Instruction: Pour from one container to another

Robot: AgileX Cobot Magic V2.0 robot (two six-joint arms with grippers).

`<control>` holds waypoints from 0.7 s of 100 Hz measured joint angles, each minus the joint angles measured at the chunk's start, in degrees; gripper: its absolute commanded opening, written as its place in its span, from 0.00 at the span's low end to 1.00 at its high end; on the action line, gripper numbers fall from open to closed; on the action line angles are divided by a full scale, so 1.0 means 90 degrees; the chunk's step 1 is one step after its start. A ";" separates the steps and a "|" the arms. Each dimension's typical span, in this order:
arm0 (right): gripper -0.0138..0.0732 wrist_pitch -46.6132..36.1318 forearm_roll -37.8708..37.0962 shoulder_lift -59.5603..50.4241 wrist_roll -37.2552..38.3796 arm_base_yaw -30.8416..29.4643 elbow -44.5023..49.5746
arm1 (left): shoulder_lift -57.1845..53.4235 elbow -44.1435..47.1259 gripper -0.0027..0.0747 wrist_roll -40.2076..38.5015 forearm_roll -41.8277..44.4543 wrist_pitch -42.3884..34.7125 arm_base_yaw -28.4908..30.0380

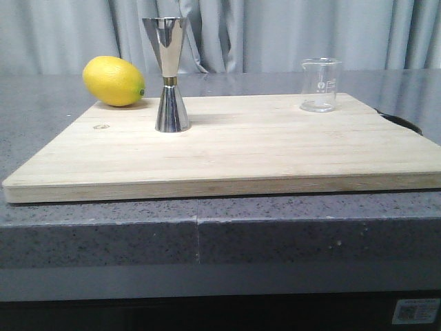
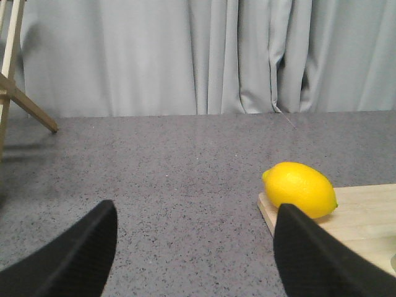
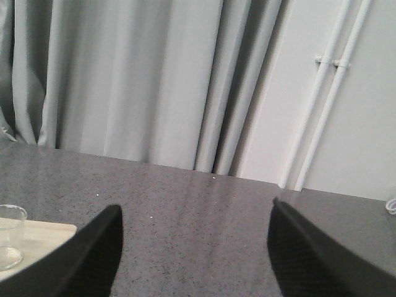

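A small clear glass beaker (image 1: 320,85) with white marks stands upright at the far right of a wooden board (image 1: 227,155). The tall steel jigger (image 1: 167,74) with a gold band stands upright on the board's left half. Neither arm shows in the front view. In the left wrist view my left gripper (image 2: 195,213) is open over bare grey counter, left of the board. In the right wrist view my right gripper (image 3: 195,213) is open over bare counter; the beaker (image 3: 11,236) sits at the picture's edge, apart from the fingers.
A yellow lemon (image 1: 114,81) lies on the board's far left corner, also the lemon (image 2: 301,189) near my left gripper's black finger (image 2: 322,253). A wooden stand leg (image 2: 28,102) is off to the left. Grey curtains hang behind the grey stone counter (image 1: 96,221).
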 measured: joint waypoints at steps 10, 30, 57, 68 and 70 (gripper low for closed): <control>0.67 -0.0010 0.0000 -0.0201 0.0000 0.0000 0.0195 | -0.0107 0.0127 0.61 0.0010 -0.0043 -0.0001 0.0000; 0.53 -0.0241 0.0000 -0.0275 0.0000 0.0000 0.0246 | -0.0170 0.0131 0.50 0.0026 -0.0281 0.0077 0.0000; 0.30 -0.0733 -0.0012 -0.0275 0.0000 0.0000 0.0246 | -0.0170 0.0141 0.29 0.0026 -0.0394 0.0387 0.0000; 0.17 -0.0749 -0.0021 -0.0275 0.0000 0.0000 0.0246 | -0.0170 0.0141 0.11 0.0031 -0.0430 0.0387 0.0000; 0.14 -0.0759 -0.0021 -0.0275 0.0000 0.0000 0.0246 | -0.0170 0.0141 0.08 0.0031 -0.0430 0.0387 0.0000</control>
